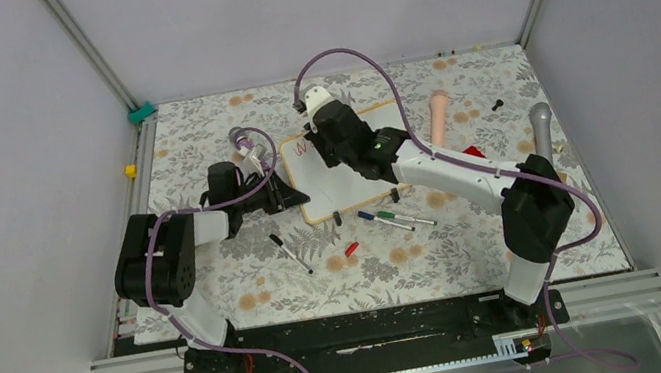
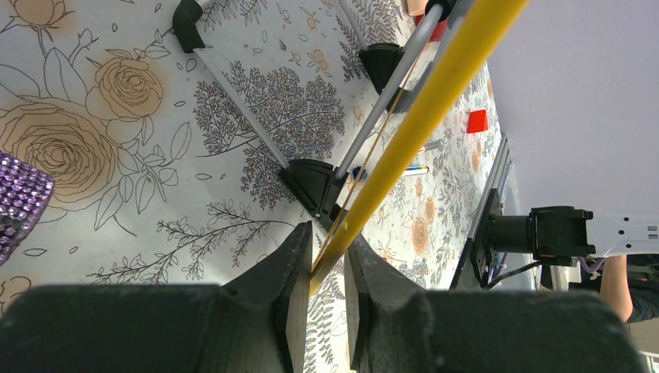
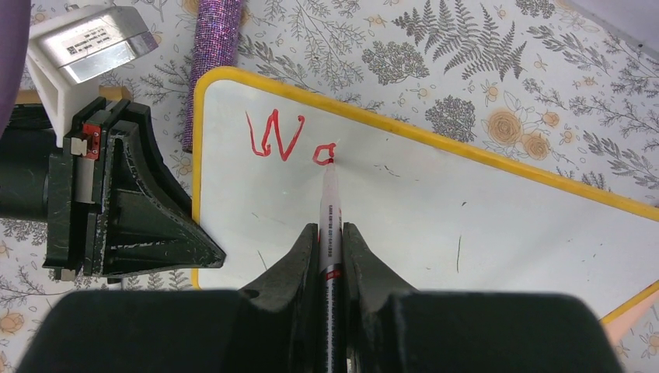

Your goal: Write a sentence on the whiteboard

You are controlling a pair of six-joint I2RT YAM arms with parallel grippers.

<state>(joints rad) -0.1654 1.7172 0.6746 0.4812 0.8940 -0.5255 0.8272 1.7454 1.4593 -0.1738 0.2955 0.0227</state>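
The whiteboard (image 1: pixel 339 191), white with a yellow frame and black clip feet, lies at mid-table. My left gripper (image 1: pixel 285 194) is shut on its left edge; the left wrist view shows the yellow frame (image 2: pixel 435 101) between the fingers of the gripper (image 2: pixel 326 237). My right gripper (image 1: pixel 317 140) is shut on a red marker (image 3: pixel 329 202), its tip touching the board (image 3: pixel 466 210). The sentence (image 3: pixel 284 140) reads a red "W" and a part-drawn second letter at the board's upper left. The left gripper (image 3: pixel 155 225) also shows in the right wrist view.
Loose pens (image 1: pixel 292 252) (image 1: pixel 393 220) and a red cap (image 1: pixel 351 249) lie in front of the board. A purple glitter microphone (image 1: pixel 243 140) lies left of it. A pink microphone (image 1: pixel 440 117) and a grey one (image 1: pixel 540 131) lie to the right.
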